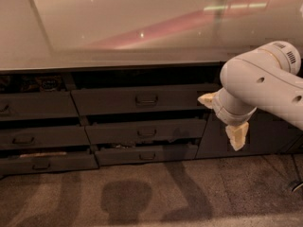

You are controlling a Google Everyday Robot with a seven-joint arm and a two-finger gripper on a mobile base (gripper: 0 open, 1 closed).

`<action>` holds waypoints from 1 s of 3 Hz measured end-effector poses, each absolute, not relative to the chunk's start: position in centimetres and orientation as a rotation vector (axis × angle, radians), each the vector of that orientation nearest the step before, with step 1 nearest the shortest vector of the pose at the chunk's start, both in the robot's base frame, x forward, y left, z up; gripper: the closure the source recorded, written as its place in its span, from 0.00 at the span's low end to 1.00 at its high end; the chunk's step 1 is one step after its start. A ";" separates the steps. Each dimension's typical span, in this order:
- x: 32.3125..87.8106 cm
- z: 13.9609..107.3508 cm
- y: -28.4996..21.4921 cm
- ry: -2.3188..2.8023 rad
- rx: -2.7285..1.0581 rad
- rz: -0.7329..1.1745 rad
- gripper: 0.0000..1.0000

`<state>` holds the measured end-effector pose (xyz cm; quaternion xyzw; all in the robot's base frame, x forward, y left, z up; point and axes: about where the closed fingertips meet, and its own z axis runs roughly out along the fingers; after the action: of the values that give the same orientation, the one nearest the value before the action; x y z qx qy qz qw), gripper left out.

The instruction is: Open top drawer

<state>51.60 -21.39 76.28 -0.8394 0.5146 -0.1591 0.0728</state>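
Note:
The top drawer [118,100] is the wide dark grey front in the middle column under the counter, with a small black loop handle [147,99] at its centre. A dark gap shows above it. My gripper [222,118] hangs at the end of the white arm [265,82], just off the drawer's right end and well to the right of the handle. Its two cream fingers [236,135] are spread apart and hold nothing. It touches neither the handle nor the drawer front.
Two lower drawers [147,131] sit below the top one, slightly ajar, and a left column of drawers [35,105] stands beside them. A plain dark cabinet door [265,136] is behind the arm. The pale counter top [118,27] overhangs. The carpet floor [142,193] lies in front.

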 end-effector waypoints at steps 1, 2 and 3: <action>51.6 76.3 -21.3 1.541 -2.527 -0.485 0.00; 55.3 77.2 -21.6 1.570 -2.533 -0.538 0.00; 55.3 77.2 -21.6 1.570 -2.534 -0.538 0.00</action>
<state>55.30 -21.59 77.19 -0.8352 0.5175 -0.1773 0.0565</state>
